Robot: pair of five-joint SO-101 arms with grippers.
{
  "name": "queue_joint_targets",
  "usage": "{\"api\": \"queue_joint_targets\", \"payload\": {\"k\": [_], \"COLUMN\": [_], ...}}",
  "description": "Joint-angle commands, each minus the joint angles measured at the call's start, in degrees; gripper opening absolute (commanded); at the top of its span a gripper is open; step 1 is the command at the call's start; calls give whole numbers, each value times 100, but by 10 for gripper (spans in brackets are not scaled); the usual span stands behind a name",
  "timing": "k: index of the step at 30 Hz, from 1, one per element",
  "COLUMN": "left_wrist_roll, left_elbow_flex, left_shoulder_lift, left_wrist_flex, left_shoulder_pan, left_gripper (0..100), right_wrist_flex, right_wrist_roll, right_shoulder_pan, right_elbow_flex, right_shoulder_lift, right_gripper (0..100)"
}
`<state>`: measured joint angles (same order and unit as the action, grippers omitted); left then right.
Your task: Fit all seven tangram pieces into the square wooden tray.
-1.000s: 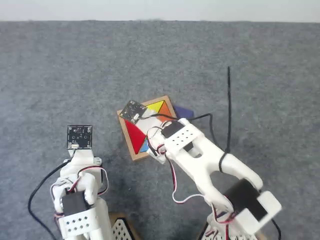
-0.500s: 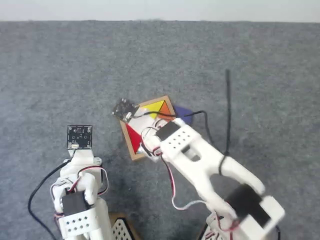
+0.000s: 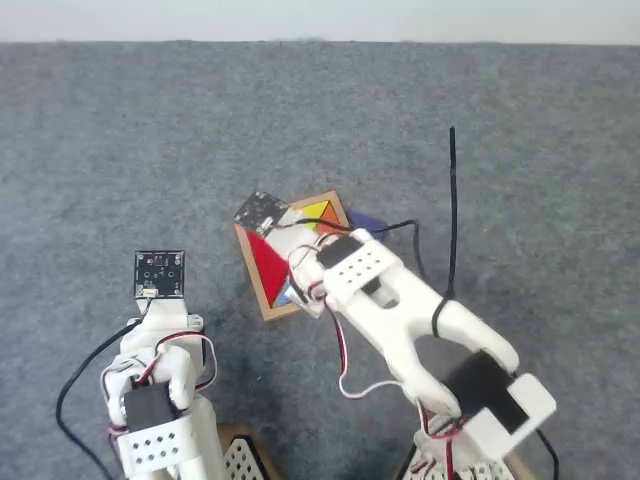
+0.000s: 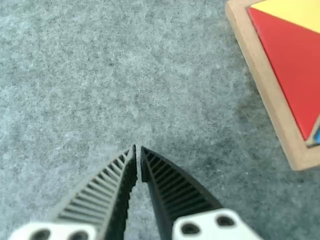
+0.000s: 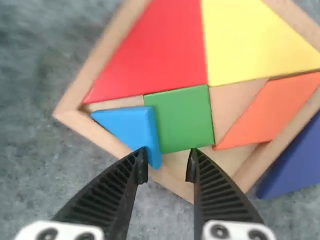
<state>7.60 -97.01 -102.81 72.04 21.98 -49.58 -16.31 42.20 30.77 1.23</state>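
Grey felt covers the whole table, and on it the square wooden tray (image 3: 255, 280) sits turned askew to the table's edges, one corner towards the arms. Inside it, a red triangle (image 5: 155, 55) and a yellow triangle (image 5: 245, 40) meet along a shared edge and fill the far half. A green square (image 5: 180, 120) sits below their meeting point. A small blue triangle (image 5: 130, 127) lies beside the square, its long edge running along the tray's rim. An orange piece (image 5: 260, 115) lies past a strip of bare wood. A dark blue piece (image 5: 295, 165) rests outside, against the rim by the orange one. The right gripper (image 5: 166, 159) hangs over the rim by the blue triangle, fingers partly spread, gripping nothing, one tip at the blue triangle's point. The left gripper (image 4: 138, 152) sits off the tray's red side, fingers all but closed and empty.
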Motion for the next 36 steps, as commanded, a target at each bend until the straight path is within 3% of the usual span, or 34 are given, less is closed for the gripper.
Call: {"api": "queue_joint_targets", "payload": {"k": [1,8,14,18,25,36], "left_wrist_roll": [53,53,53,53,53,53], "left_elbow_flex": [48,48,48,48,48,48], "left_shoulder_lift": [-105,-105,-105,-105,-105,-105], "left_wrist_flex": [26,26,26,26,26,26], "left_shoulder_pan": [18,18,18,18,18,18], "left_gripper": [15,15,15,15,15,15], "right_wrist_flex": [-48,136,101,-286,-989,-1042], "right_wrist_roll": [53,62,176,176,220,167], "right_shoulder_pan": [-127,541,567,110,-1525,-2088], "right_elbow_flex": [-378,-378,-378,-563,-1354,-3244], "right_shoulder_lift": [92,145,101,-171,-778,1895], "right_gripper": [132,132,132,132,132,138]}}
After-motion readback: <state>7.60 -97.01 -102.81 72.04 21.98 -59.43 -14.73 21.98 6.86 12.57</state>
